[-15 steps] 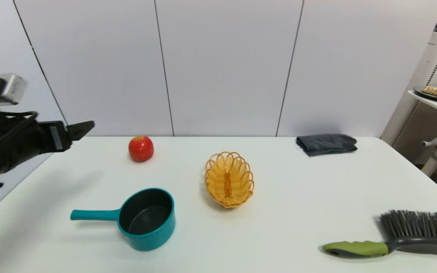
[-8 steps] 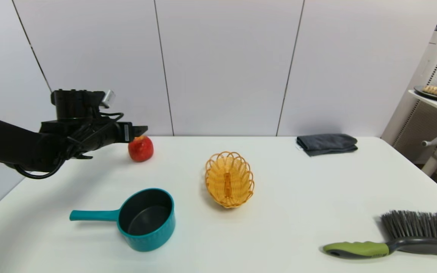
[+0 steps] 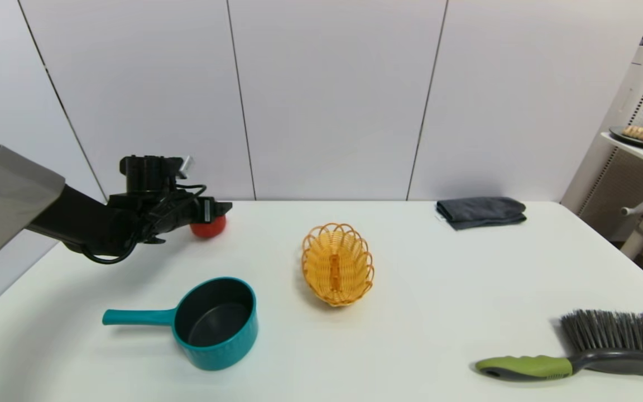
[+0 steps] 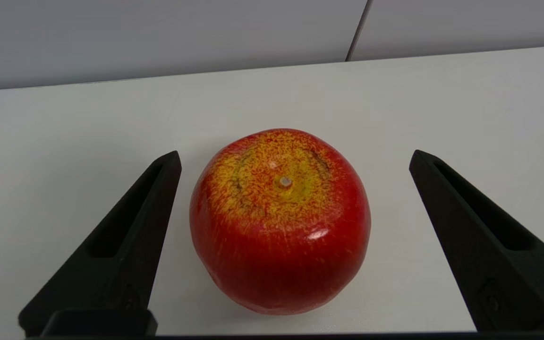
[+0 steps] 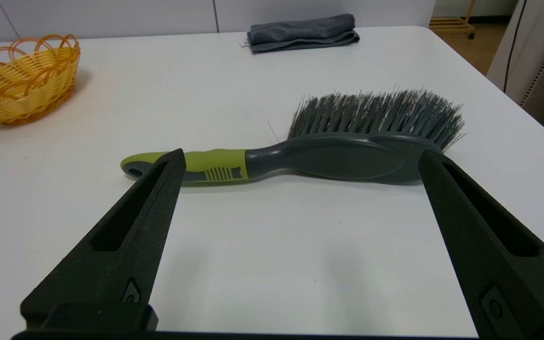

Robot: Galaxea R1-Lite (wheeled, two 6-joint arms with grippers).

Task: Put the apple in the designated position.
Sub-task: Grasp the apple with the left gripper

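Apple [image 4: 280,222] sits on the white table [image 3: 422,312] at its far left, near the back wall, stem dimple up. From my station, near to far: the brush [image 3: 578,354] with green handle lies at the near right edge. The right gripper [image 5: 298,160] is out of the head view; its wrist camera shows it low over the table just short of the brush, fingers spread wide, holding nothing. The teal pan [image 3: 215,322] stands near left, handle pointing left. The yellow basket [image 3: 337,263] lies mid-table, apart from the pan. At the far left, the left gripper [image 4: 294,158] is at the apple, fingers [image 4: 125,245] spread wide on either side of it, a gap visible on both sides, no contact. A folded grey cloth [image 3: 480,212] lies far right by the wall. I can read no brand, label or writing on anything.
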